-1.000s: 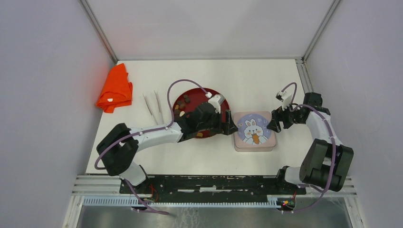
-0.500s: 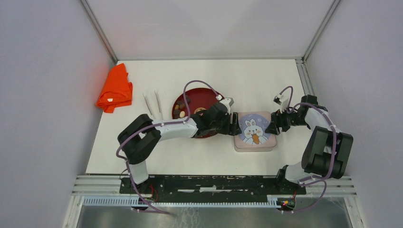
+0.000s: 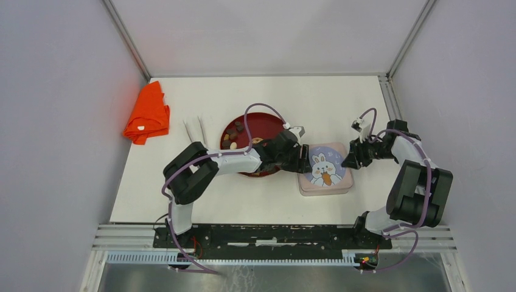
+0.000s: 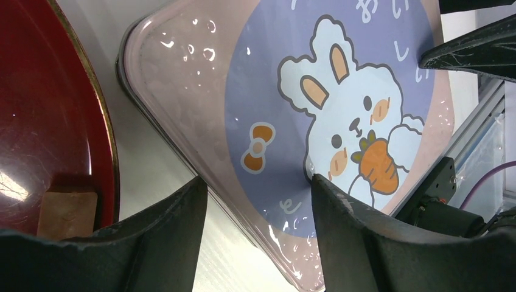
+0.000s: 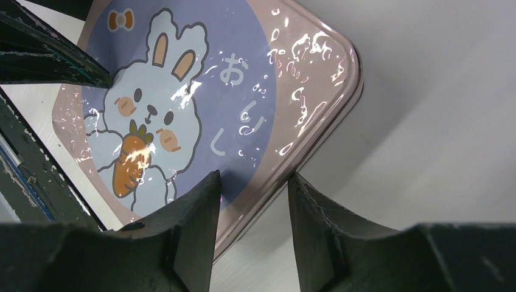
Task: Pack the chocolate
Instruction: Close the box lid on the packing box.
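Beside red plate (image 3: pixel 268 123), lidded tin (image 3: pixel 338 184), left fingers (image 4: pixel 164 237), right fingers (image 5: pixel 341 231) spread astride opposite rims

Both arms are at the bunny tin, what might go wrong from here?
The left gripper and right gripper straddle opposite edges of the closed tin; uneven closing may shove or tilt it rather than free the lid.
The glossy lid may slip from the jaws.
The left arm lies over the red plate, so a swing could scatter the chocolate.
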